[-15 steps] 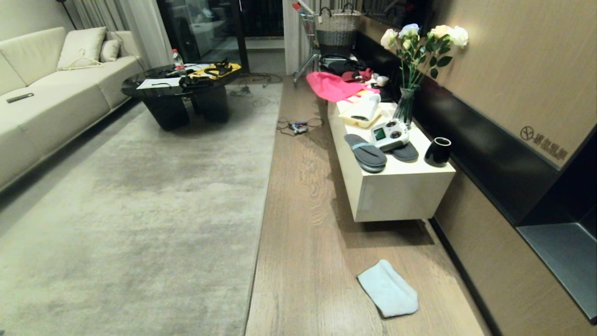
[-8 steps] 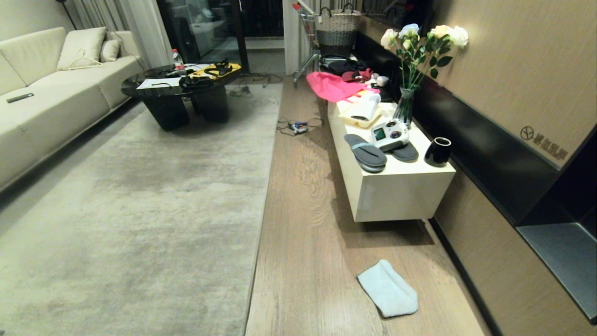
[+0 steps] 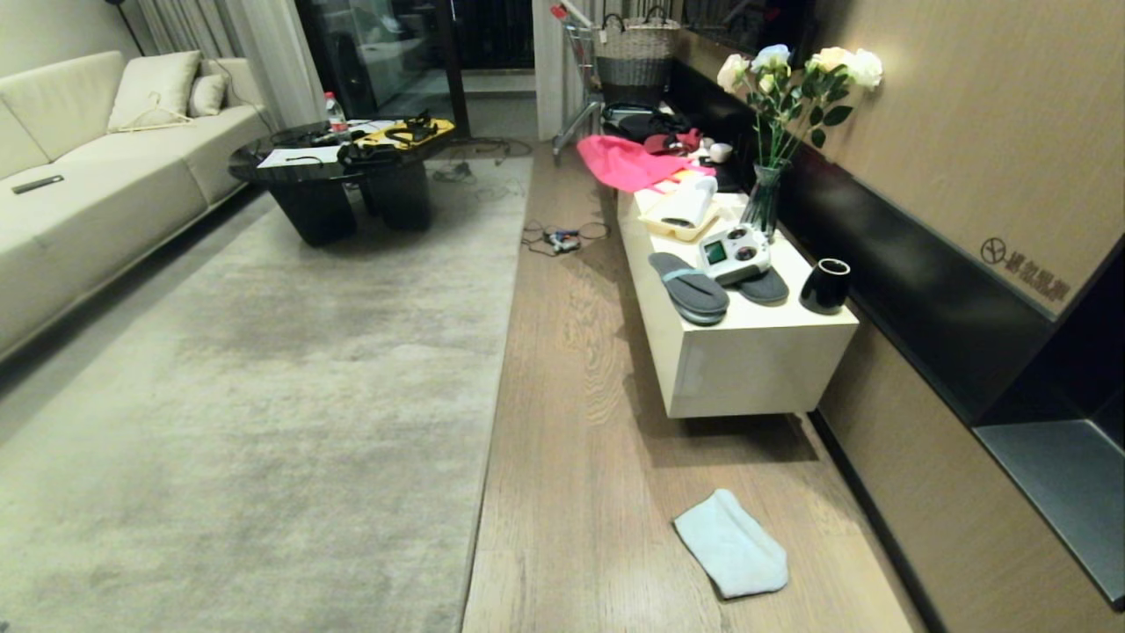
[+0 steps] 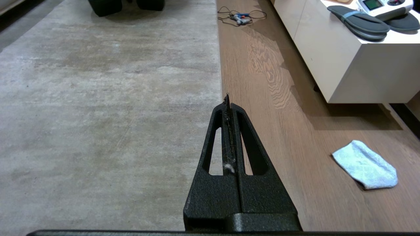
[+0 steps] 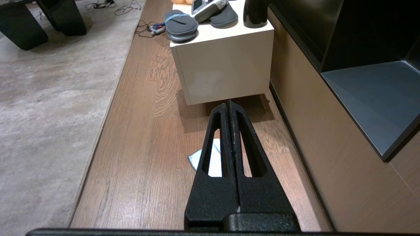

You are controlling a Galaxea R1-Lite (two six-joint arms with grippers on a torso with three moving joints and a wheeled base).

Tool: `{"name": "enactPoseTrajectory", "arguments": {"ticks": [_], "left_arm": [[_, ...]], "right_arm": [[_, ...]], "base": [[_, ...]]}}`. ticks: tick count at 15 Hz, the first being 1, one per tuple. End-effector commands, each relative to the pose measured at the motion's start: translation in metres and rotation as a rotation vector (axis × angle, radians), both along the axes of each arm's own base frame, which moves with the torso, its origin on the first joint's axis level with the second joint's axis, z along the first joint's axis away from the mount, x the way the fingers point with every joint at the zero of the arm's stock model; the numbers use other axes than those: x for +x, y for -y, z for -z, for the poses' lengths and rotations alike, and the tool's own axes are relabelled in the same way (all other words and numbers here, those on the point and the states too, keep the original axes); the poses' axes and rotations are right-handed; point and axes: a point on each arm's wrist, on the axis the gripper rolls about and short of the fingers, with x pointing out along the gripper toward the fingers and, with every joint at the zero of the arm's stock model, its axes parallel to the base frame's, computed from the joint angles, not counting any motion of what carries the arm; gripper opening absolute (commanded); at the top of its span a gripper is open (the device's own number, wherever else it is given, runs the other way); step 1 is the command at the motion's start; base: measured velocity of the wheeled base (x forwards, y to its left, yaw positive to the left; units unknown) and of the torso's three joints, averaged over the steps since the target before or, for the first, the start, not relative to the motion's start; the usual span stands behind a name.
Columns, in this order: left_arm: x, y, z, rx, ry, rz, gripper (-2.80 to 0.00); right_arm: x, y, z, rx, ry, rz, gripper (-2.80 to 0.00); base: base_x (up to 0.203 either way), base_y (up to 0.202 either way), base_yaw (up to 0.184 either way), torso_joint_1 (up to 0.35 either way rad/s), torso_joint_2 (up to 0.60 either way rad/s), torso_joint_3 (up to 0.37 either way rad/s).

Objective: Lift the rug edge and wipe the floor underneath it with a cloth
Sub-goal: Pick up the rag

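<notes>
Pale blue cloth (image 3: 731, 543) flat on floor (image 3: 571, 440); rug edge (image 3: 492, 422) down.

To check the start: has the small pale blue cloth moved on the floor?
No. The pale blue cloth lies in the same spot below the cream-white cabinet.

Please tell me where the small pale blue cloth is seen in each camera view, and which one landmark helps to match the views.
Head view: the cloth lies flat on the wood floor, low and right of centre, near the cream cabinet.
Left wrist view: the cloth is at lower right, apart from the shut left gripper.
Right wrist view: the cloth is mostly hidden behind the shut right gripper.
Shared landmark: the cream cabinet.
</notes>
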Motion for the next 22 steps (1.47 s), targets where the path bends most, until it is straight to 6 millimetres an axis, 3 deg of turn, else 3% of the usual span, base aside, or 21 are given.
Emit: {"name": "enactPoseTrajectory", "arguments": {"ticks": [1, 22], "left_arm": [[0.0000, 0.0000, -0.0002, -0.001, 0.002, 0.000, -2.80], [0.0000, -0.0003, -0.0003, -0.013, 0.003, -0.012, -2.80]], "right_arm": [[0.0001, 0.0000, -0.0001, 0.000, 0.000, 0.002, -2.80], [0.0001, 0.0000, -0.0001, 0.000, -0.001, 0.000, -2.80]], "base": [[0.000, 0.000, 0.000, 0.000, 0.00, 0.000], [0.000, 0.000, 0.000, 0.004, 0.00, -0.180]]}}
